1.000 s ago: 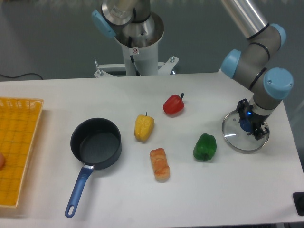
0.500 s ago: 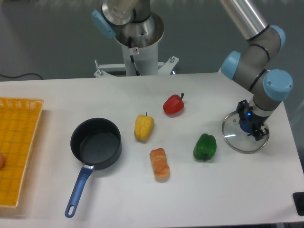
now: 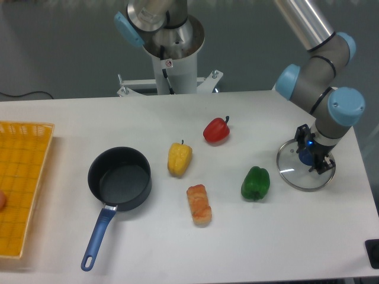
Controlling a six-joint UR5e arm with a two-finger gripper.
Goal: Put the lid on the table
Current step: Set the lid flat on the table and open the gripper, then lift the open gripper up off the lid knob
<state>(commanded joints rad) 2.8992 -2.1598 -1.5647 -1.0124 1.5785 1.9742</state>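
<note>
The glass lid (image 3: 293,171) with its thin metal rim lies flat on the white table (image 3: 249,236) near the right edge. Its blue knob (image 3: 305,156) sits between my gripper's (image 3: 311,150) two black fingers. The fingers stand apart on either side of the knob, so the gripper looks open. The arm comes down onto the lid from the upper right and hides part of the lid's far side.
A green pepper (image 3: 255,183) lies just left of the lid. A red pepper (image 3: 216,130), a yellow pepper (image 3: 179,158) and a bread piece (image 3: 199,205) lie mid-table. The dark saucepan (image 3: 119,178) with a blue handle stands left of centre. A yellow mesh tray (image 3: 21,183) is at the left edge.
Almost nothing has changed. The wrist has shifted very slightly, and the lid stays flat on the table in the same spot.
</note>
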